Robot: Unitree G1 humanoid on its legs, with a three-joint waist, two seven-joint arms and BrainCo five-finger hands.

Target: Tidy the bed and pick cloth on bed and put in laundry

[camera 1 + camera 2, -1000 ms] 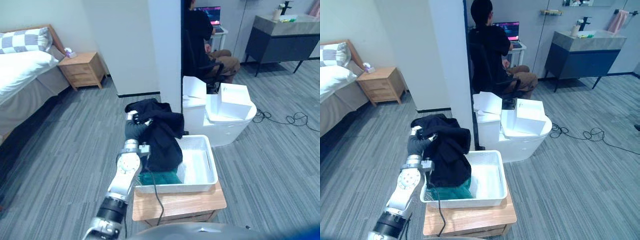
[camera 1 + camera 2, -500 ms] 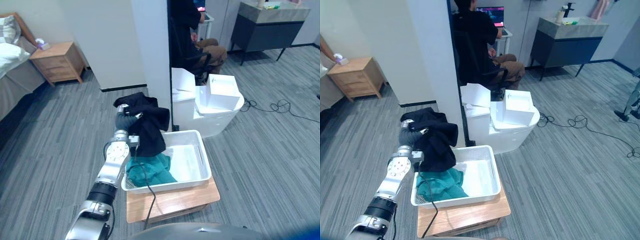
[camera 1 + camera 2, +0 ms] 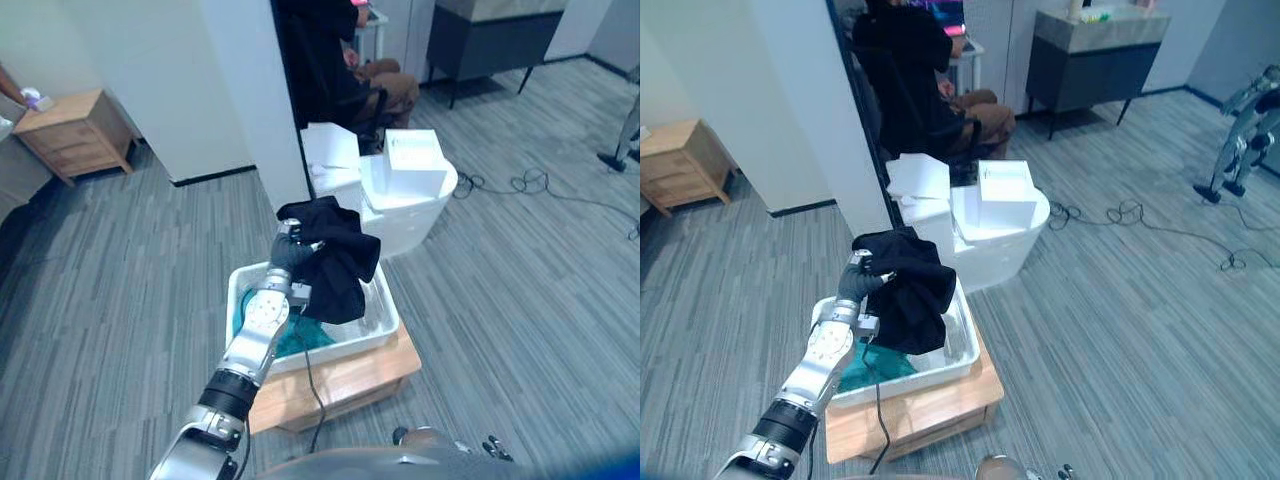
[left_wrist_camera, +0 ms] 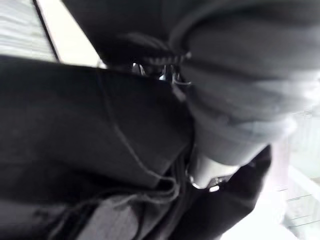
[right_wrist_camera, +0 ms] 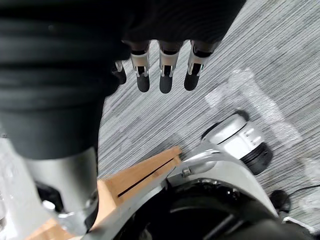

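In the centre of my head view, my left robot hand (image 3: 287, 254) is clenched around a bunched black cloth (image 3: 338, 265) that hangs lengthwise, pointing down over the white bin (image 3: 386, 318) on the wooden surface (image 3: 352, 376), while my right robot hand (image 5: 164, 76) has its fingers loosely straight.

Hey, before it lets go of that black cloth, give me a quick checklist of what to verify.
1. Left robot hand gripping the black cloth: ok, its fingers are curled into the cloth.
2. Cloth positioned over the white basket: ok, it hangs above the basket.
3. Room in the basket: ok, a teal cloth lies at one end and the rest is free.
4. Basket seated on the wooden stand: ok.
5. Right robot hand out of the way: ok, it is open and holding nothing.
6. Cloth free of snags on the fingers: cannot tell.
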